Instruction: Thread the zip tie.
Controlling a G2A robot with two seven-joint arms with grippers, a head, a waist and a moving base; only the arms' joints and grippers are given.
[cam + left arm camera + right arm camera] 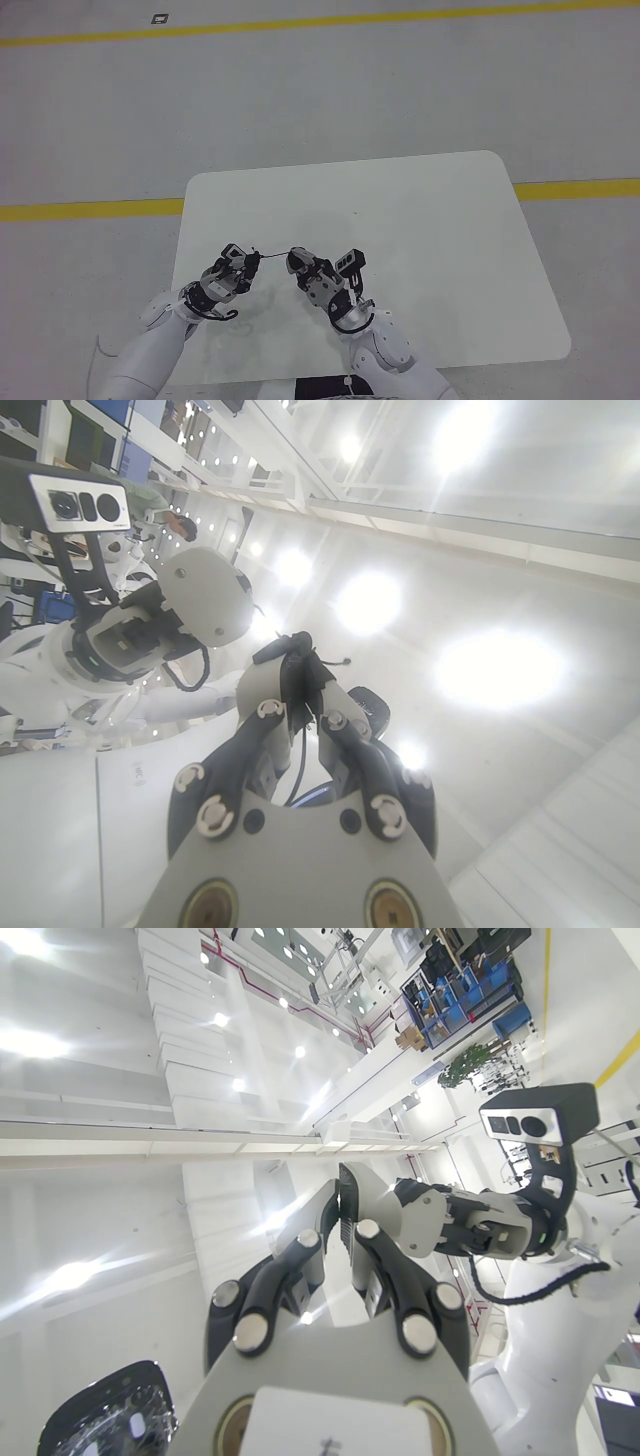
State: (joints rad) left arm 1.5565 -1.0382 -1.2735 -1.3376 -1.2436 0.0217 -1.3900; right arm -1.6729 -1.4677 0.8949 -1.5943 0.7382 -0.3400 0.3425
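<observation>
Your zip tie is a thin dark strand held in the air above the white table, over the table's 9 o'clock area. It runs nearly level between the two grippers. In the left wrist view a short tail sticks out past the fingers and ends in a small knob.

Your left gripper sits at the strand's 9 o'clock end. Its fingers are closed tight, pinching the dark band between them.

Your right gripper is just beside it at 3 o'clock, where the strand's other end meets its tips. Its ribbed pads are pressed together with no gap you can see. You cannot tell from the right wrist view whether the strand is actually clamped between them. Both grippers are raised clear of the tabletop, their tips pointing toward each other.
</observation>
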